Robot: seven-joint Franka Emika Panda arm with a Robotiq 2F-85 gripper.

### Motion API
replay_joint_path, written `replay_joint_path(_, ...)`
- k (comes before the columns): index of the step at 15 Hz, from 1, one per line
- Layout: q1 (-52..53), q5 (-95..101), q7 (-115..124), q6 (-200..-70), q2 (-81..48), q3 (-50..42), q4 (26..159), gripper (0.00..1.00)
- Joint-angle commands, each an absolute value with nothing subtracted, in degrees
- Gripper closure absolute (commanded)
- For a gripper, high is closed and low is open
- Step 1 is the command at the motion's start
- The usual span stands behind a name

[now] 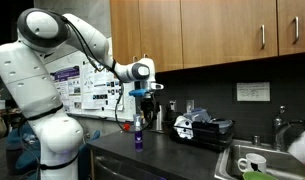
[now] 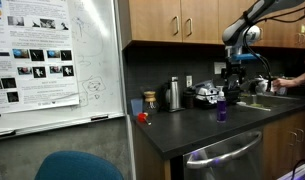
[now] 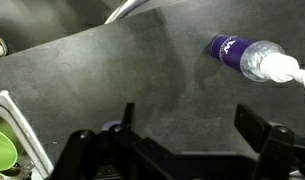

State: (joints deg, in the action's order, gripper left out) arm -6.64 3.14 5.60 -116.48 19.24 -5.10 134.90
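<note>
Purple-labelled bottle [image 1: 139,138] stands upright on the dark counter [image 3: 112,70], just below and ahead of our gripper [image 3: 189,130], whose fingers are spread wide and empty. We judge the work barely begun: bottle untouched, no grasp made yet

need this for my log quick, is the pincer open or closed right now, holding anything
Pincer: open, holding nothing; the purple bottle is not between its fingers.
</note>
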Motion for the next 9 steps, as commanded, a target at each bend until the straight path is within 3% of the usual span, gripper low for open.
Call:
replay_joint_path(1, -6.9, 5.0, 4.3, -117.7, 22.9, -4.7, 138.7, 0.00)
replay_joint_path(9, -6.9, 8.3, 4.6, -119.4, 25.2, -3.8, 143.6, 0.00)
